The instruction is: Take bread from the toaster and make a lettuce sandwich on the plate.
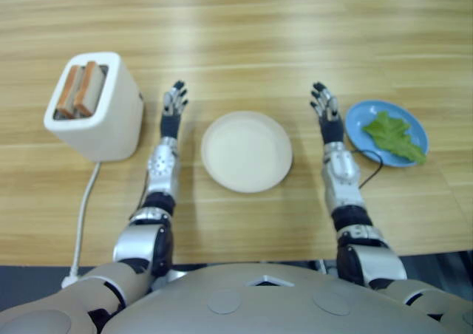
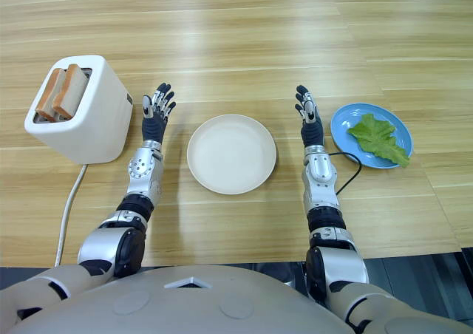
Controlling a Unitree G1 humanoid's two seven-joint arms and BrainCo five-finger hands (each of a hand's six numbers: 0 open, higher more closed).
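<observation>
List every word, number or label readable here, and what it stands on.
No text is readable.
The white box-shaped toaster, round cream plate, round blue plate and pale wooden table show no print; the small dark mark on the toaster's side is too small to tell.

pale wooden table (image 2: 244,38), white cord (image 2: 68,208)

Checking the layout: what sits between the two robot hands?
The cream plate lies between the left robot hand and the right robot hand, plain in both eye views.
</observation>
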